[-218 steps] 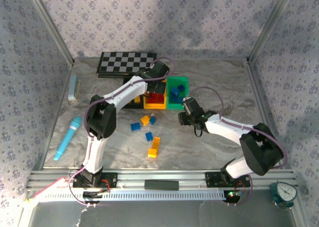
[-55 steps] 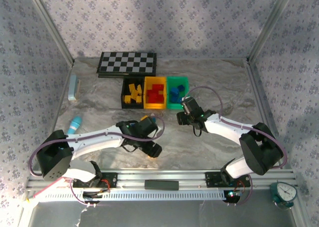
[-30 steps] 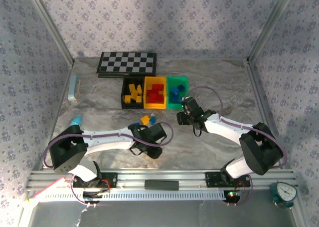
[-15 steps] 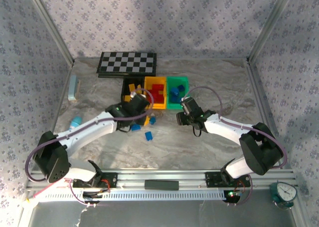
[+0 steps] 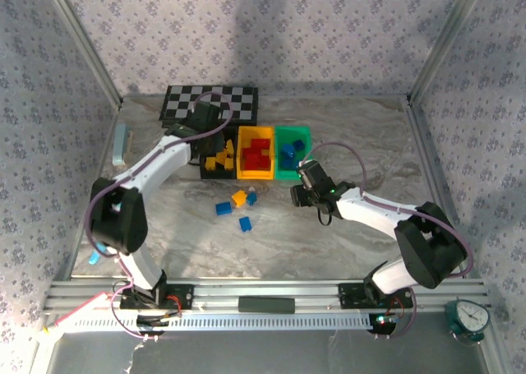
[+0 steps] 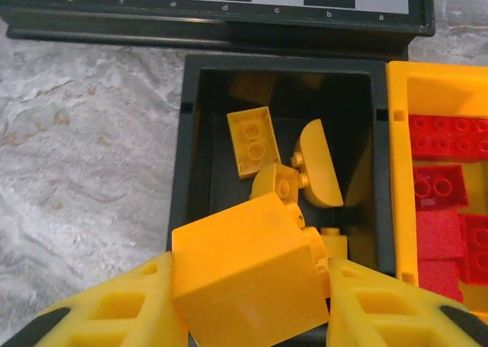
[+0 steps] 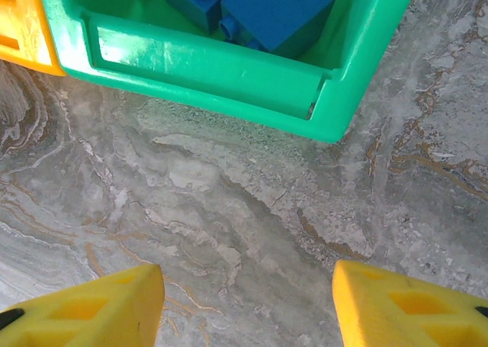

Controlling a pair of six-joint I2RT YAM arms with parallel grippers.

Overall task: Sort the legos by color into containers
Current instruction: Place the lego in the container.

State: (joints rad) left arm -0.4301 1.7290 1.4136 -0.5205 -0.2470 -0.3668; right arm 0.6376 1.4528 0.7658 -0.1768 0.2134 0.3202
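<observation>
Mostly sorted already: yellow legos [image 6: 252, 141] lay in the black bin [image 6: 194, 171], red in the yellow bin [image 6: 398, 171], blue in the green bin [image 7: 206, 69]. The left claw [image 6: 250, 305] gripped a yellow brick [image 6: 244, 267] above the black bin; the right claw [image 7: 248, 301] gaped empty. Four loose bricks [image 5: 245, 223] lay on the surface [image 5: 345, 136].

The top external view is bright and even, with soft shadow patches on the back wall [image 5: 263, 37] toward 12 o'clock and faint shadows on the marble surface [image 5: 370, 144]. In the left wrist view the black bin [image 6: 183, 179] is deeply shaded and the yellow brick [image 6: 248, 274] at 6 o'clock looks soft. In the right wrist view a white sheen lies on the green bin [image 7: 191, 65] at 10 o'clock; the yellow fingers [image 7: 91, 305] blur.
</observation>
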